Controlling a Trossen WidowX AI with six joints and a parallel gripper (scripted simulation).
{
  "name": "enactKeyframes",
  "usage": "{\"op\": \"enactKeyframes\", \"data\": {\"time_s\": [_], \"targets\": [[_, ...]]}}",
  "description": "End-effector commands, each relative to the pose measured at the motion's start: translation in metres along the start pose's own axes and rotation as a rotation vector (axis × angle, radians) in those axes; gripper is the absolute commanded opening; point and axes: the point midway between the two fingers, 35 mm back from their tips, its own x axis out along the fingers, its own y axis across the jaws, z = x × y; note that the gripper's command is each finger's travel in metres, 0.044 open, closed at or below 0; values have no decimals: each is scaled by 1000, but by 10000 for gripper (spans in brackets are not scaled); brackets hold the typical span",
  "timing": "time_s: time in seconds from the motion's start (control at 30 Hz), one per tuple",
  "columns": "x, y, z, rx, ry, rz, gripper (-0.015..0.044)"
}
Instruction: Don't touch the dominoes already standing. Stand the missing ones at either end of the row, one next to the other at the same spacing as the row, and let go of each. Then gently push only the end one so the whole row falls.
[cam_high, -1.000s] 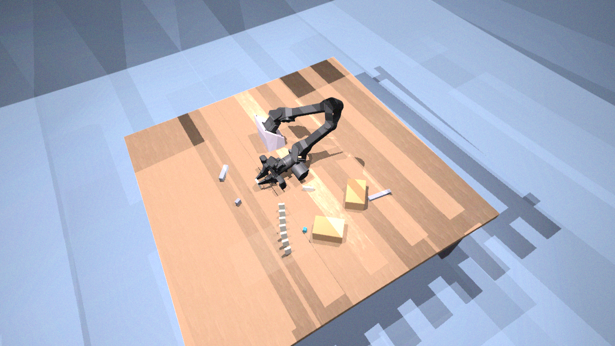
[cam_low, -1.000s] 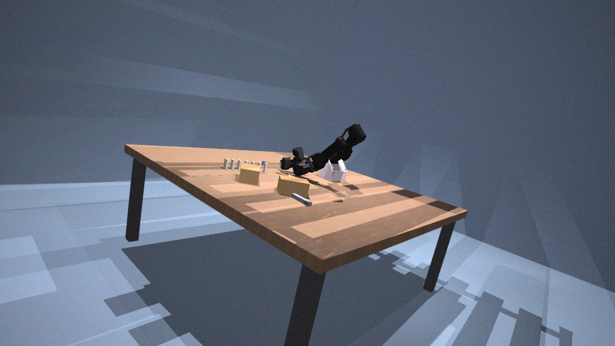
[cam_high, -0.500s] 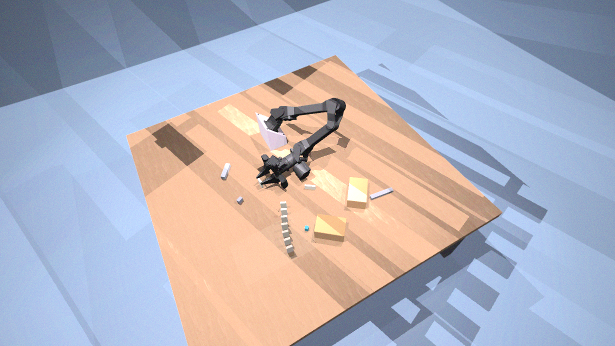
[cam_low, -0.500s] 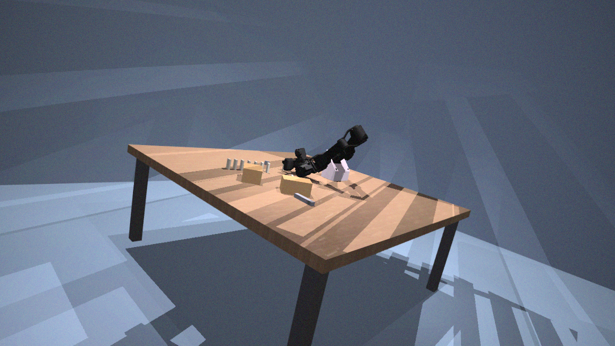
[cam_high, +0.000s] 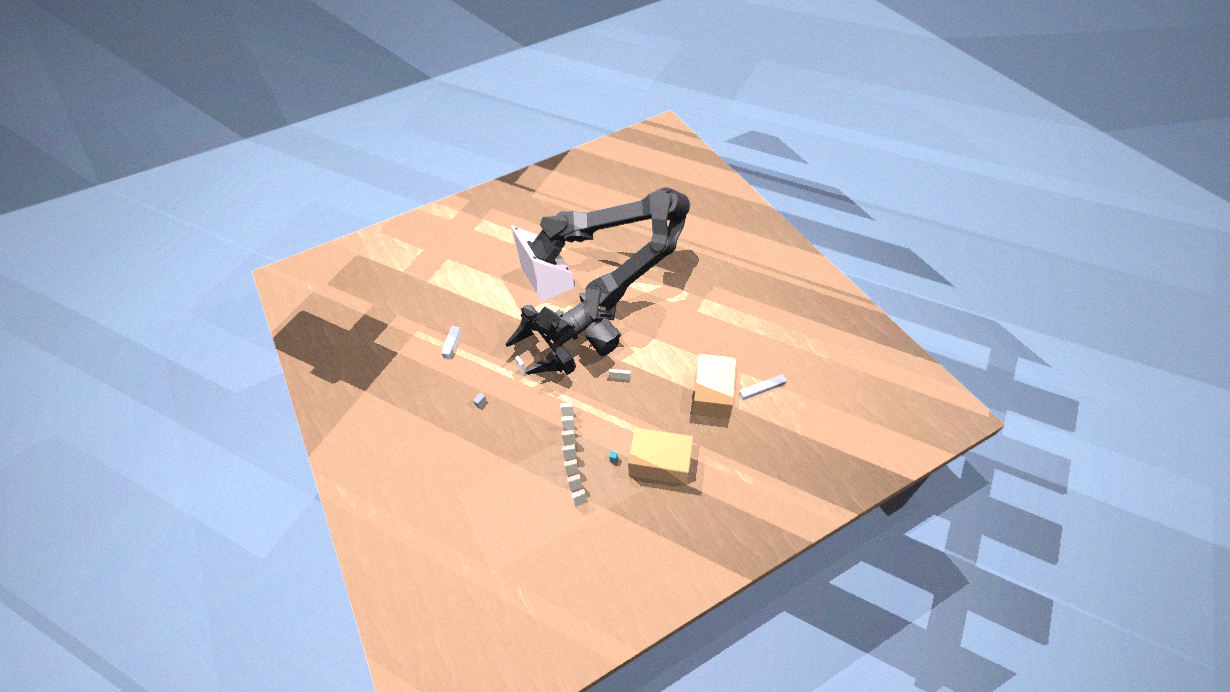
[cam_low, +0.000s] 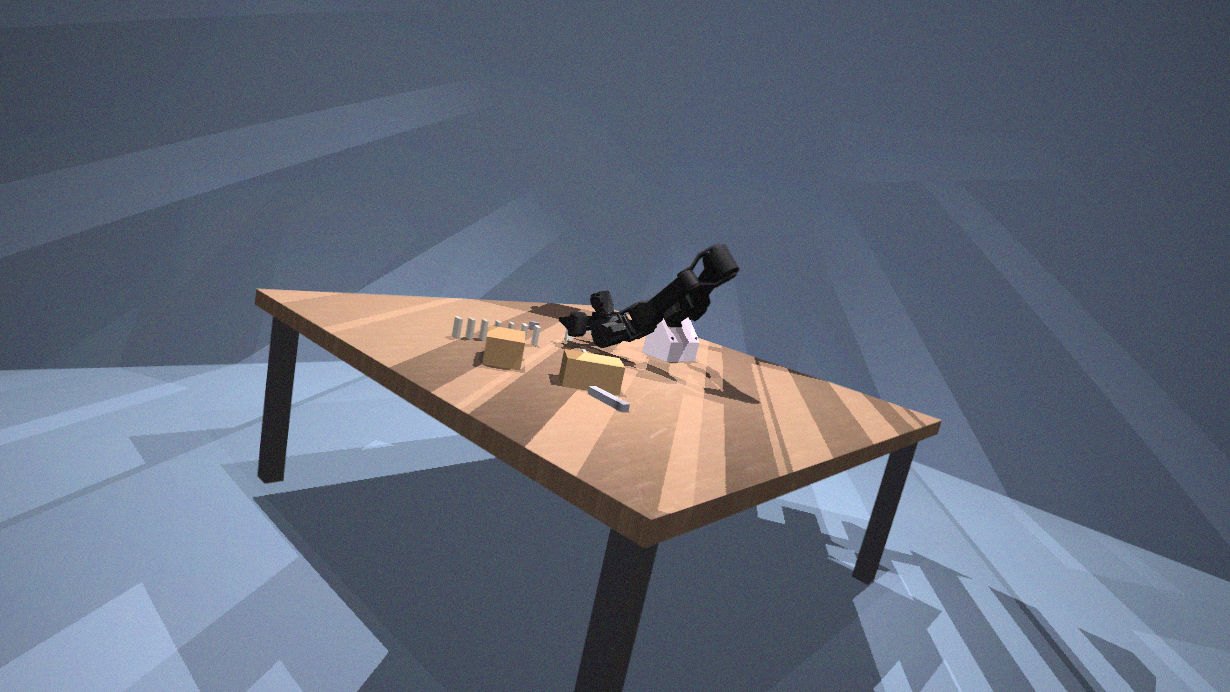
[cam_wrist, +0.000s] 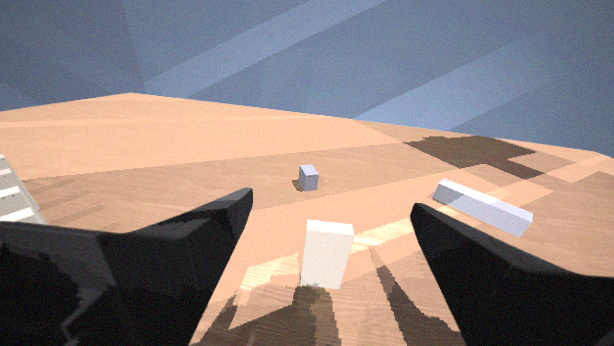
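Observation:
My gripper (cam_high: 516, 358) (cam_low: 565, 322) (cam_wrist: 331, 202) is wide open, low over the table. A white domino (cam_high: 521, 366) (cam_wrist: 327, 255) stands on its end between the spread fingers, with a gap on both sides in the wrist view. It looks upright or nearly so; a slight lean cannot be ruled out. It is away from the row of standing dominoes (cam_high: 569, 451) (cam_low: 470, 327) (cam_wrist: 21, 215), beyond the row's end nearest the arm. Another domino (cam_high: 619, 375) lies on the table between the gripper and the pale block.
A small blue cube (cam_high: 613, 457) and a yellow block (cam_high: 660, 449) (cam_low: 504, 348) are right of the row. A second block (cam_high: 714, 387) (cam_low: 591, 371) stands near a grey bar (cam_high: 762, 387) (cam_low: 608, 398). Another bar (cam_high: 451, 341) (cam_wrist: 482, 206) and a small grey block (cam_high: 479, 400) (cam_wrist: 308, 178) lie beyond the fingers.

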Motion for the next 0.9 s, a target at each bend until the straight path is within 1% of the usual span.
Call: {"op": "enactKeyframes", "data": {"time_s": [0.0,0.17,0.23,0.3,0.43,0.57,0.73,0.87], "targets": [[-3,0,30,13,-1,1,440],[-3,-1,36,9,2,-2,440],[2,-1,34,-22,39,-32,440],[10,-1,31,-78,116,-85,440],[27,-2,25,-213,383,-199,440],[35,-3,30,-261,706,-238,440],[31,-4,48,-187,1130,-164,440],[23,-1,75,-25,1415,-12,440]]}}
